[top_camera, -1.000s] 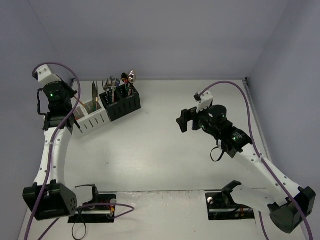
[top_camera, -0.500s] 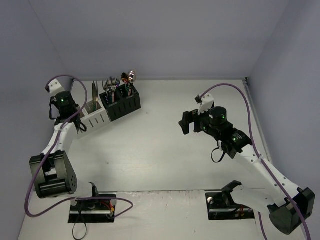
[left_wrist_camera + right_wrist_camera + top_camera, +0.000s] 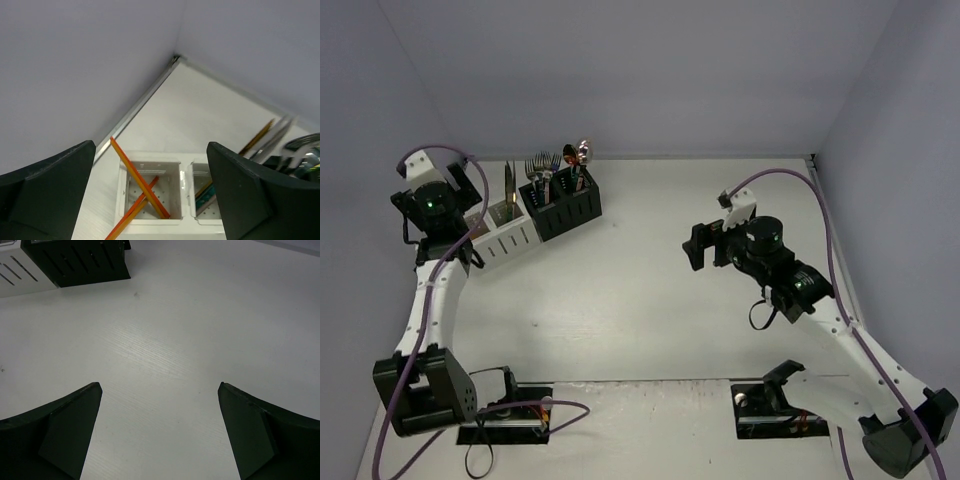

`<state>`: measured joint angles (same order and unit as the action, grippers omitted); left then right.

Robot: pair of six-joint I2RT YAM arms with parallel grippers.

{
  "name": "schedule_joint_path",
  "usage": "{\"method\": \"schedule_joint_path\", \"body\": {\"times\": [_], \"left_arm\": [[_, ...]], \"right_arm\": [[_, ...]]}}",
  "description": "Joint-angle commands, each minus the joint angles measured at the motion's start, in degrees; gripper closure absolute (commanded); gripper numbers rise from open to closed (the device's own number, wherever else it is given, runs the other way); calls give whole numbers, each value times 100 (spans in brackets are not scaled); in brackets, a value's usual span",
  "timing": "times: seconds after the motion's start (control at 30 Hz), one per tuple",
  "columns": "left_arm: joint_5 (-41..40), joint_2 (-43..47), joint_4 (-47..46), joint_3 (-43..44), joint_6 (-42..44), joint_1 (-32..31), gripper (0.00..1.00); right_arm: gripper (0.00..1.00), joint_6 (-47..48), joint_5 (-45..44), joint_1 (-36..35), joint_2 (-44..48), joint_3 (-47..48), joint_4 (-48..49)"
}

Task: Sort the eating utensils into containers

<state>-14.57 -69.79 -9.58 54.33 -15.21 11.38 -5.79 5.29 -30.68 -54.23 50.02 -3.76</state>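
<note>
Walled table (image 3: 640, 300), white caddy (image 3: 510, 240) by left wall (image 3: 360, 150), left gripper (image 3: 151, 145) wide above

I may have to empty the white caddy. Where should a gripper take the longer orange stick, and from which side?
Probably the free upper end of the long orange stick, which leans past the rim of the white perforated caddy. Come from above: compartment walls enclose the rest.

Bare tabletop (image 3: 640, 300) is stretching right of and in front of the black caddy (image 3: 563, 212) — free passage there. Utensils (image 3: 544, 168) are sticking up from it, barring the way from above; just left, the white caddy (image 3: 510, 237) and left arm (image 3: 428, 300) are crowding in.
</note>
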Motion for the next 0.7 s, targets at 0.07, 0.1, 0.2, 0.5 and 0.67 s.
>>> {"method": "schedule_joint_path", "body": {"times": [0.07, 0.1, 0.2, 0.5, 0.67], "left_arm": [[585, 982, 2049, 1701, 489, 23, 6], [642, 1115, 2489, 1898, 531, 23, 6], [681, 1633, 3539, 2045, 684, -68, 5], [689, 3877, 4981, 1257, 723, -294, 5], [754, 4449, 5812, 1230, 748, -294, 5]], "right_arm": [[0, 10, -575, 49, 538, 639, -201], [0, -7, -714, 53, 627, 732, -287], [0, 67, -1142, 53, 829, 973, -551], [0, 367, -2213, 24, 2002, 815, -881], [0, 526, -2527, 17, 2577, 551, -890]]}}
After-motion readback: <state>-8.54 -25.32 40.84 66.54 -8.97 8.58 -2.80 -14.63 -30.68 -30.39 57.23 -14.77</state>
